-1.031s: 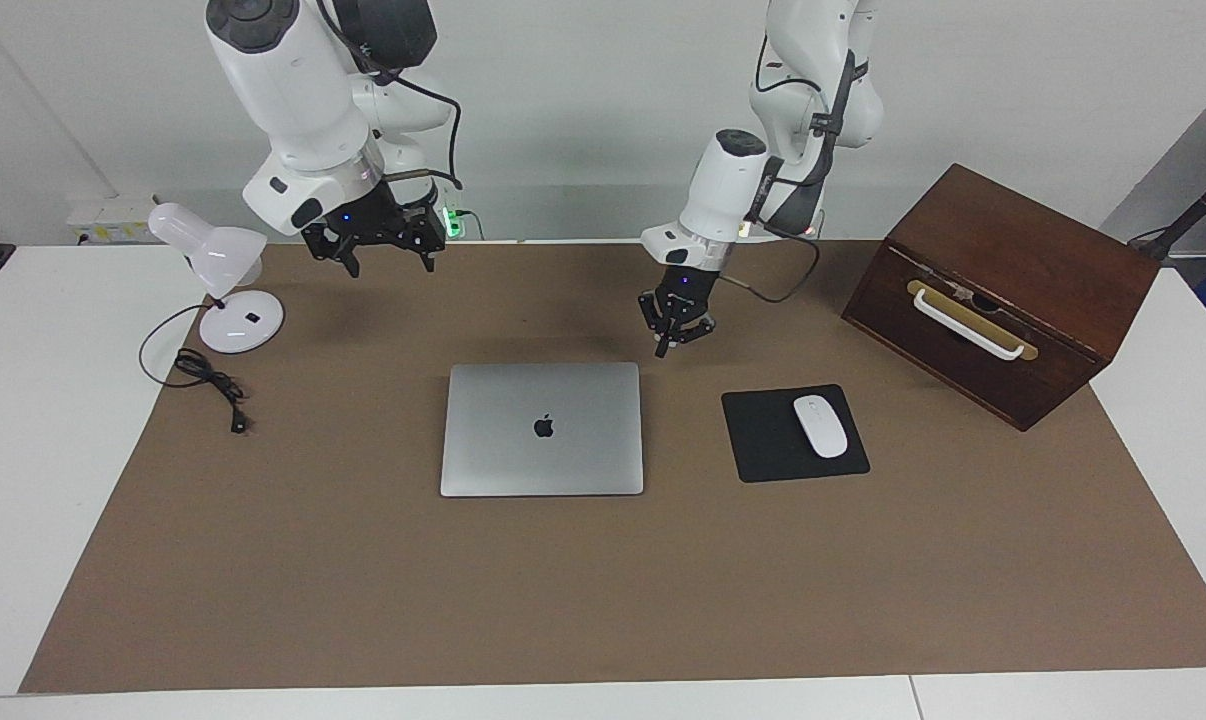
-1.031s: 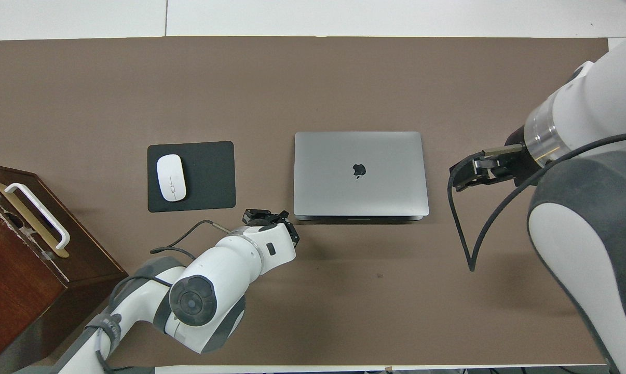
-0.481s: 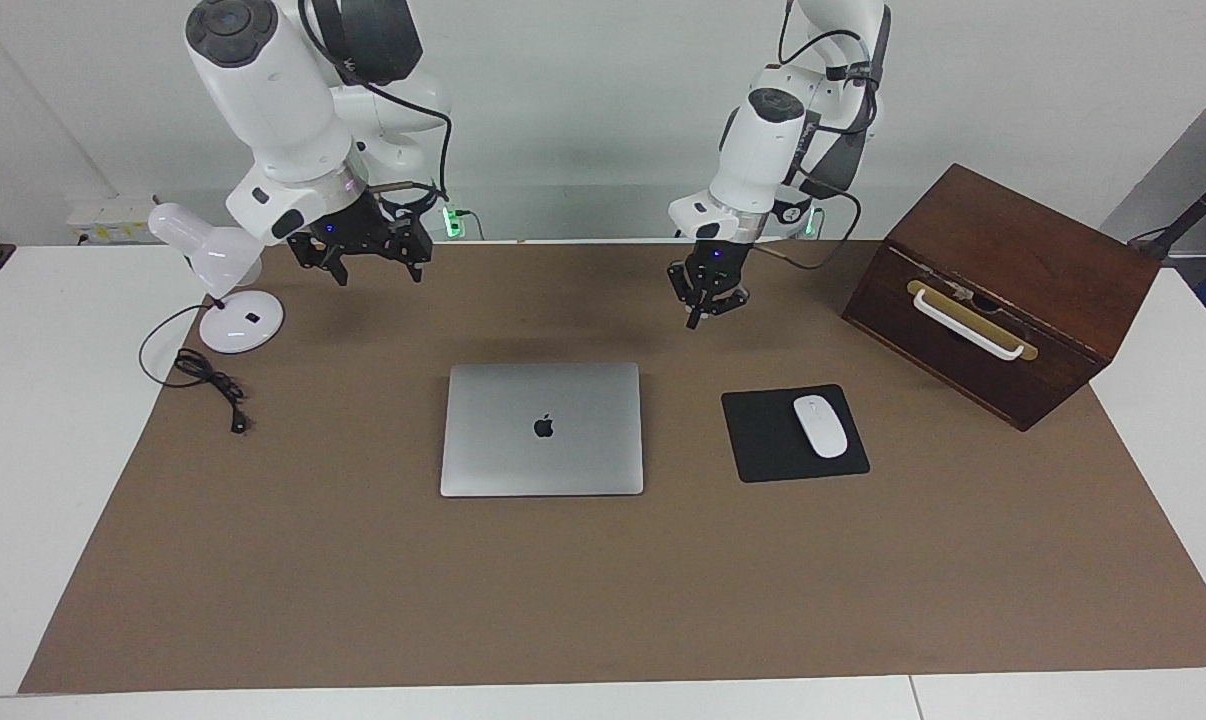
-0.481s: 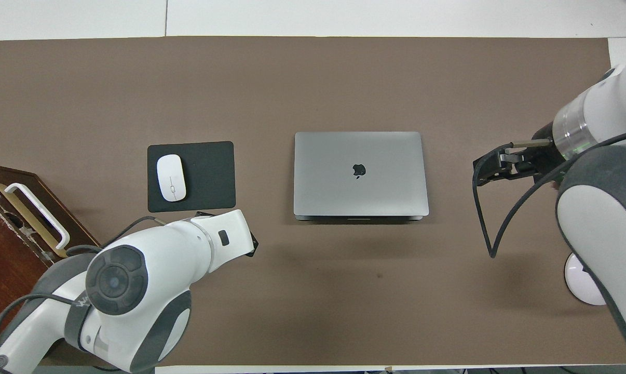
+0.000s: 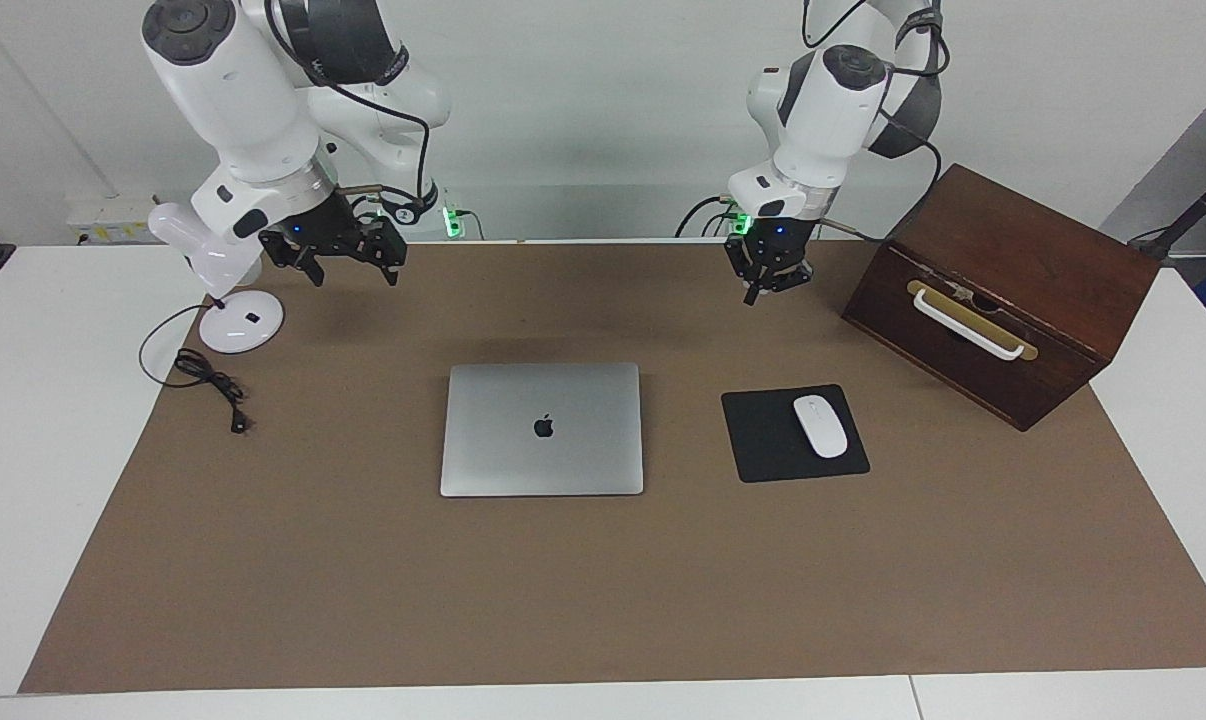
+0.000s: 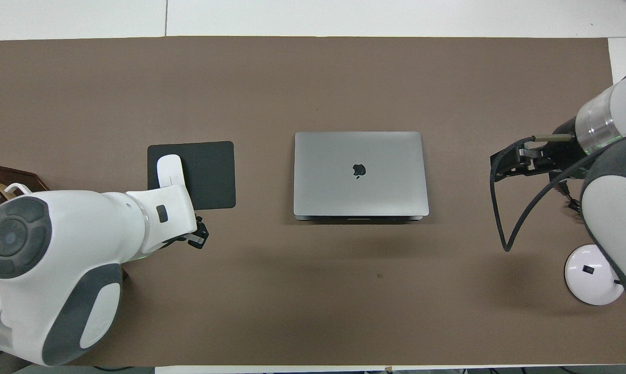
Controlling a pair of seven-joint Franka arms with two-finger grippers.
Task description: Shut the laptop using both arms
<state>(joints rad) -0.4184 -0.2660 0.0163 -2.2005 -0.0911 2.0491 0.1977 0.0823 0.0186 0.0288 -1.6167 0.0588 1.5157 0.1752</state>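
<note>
At the centre of the frame in both views, the laptop (image 5: 541, 428) lies flat on the brown mat (image 5: 563, 600) with its lid down and the logo facing up. Judged from this, the closing step is done. In the overhead view a thin dark line runs along the laptop's edge nearest the robots. It may be a slight gap or only shadow; the view does not settle it.

Just beside the laptop, toward the left arm's end, is the black mouse pad (image 5: 763, 440) with the white mouse (image 5: 820, 426) on it.

**Grippers**
- The left gripper (image 5: 766, 278) hangs in the upper part of the facing view, over bare mat close to the wooden box (image 5: 1023, 260). Its claw is nearly shut.
- The right gripper (image 5: 348, 265) hangs over the mat beside the white desk lamp (image 5: 208, 255), with its claw spread wide and holding nothing.

**Hazards**
- Further downward pressure on a lid that is already shut would load the screen and could slide the laptop on the mat.
- A sideways swing of the left arm could strike the box.
- The right arm's wrist is close to the lamp head – a small turn could tip the lamp.
- The lamp's loose cable (image 5: 208, 380) lies on the mat at that end and could snag a gripper brought low.
</note>
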